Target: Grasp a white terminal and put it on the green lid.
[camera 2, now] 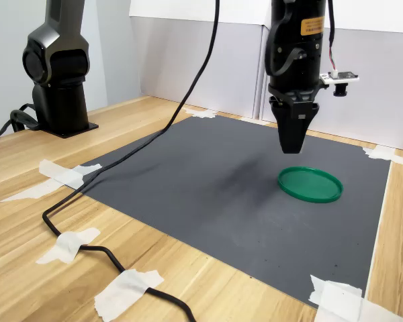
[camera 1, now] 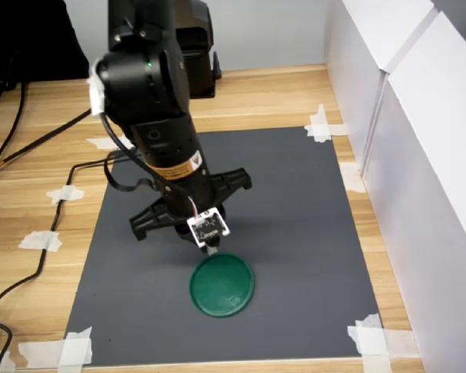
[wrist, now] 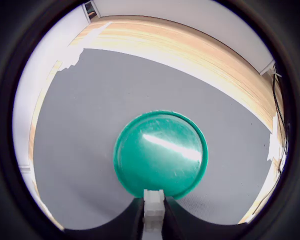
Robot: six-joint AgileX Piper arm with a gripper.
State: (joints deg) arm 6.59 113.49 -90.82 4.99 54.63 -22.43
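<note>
Terminal [wrist: 153, 210] clamped between gripper [wrist: 153, 216] jaws, grasp done. Gripper hangs above lid [wrist: 161, 154] near its edge; lowering and release remain.

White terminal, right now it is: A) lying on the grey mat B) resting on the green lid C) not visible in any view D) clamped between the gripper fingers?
D: the wrist view shows the white terminal pinched between the fingers of the gripper, at the near rim of the green lid, and the second exterior view shows the gripper held above the mat.
</note>
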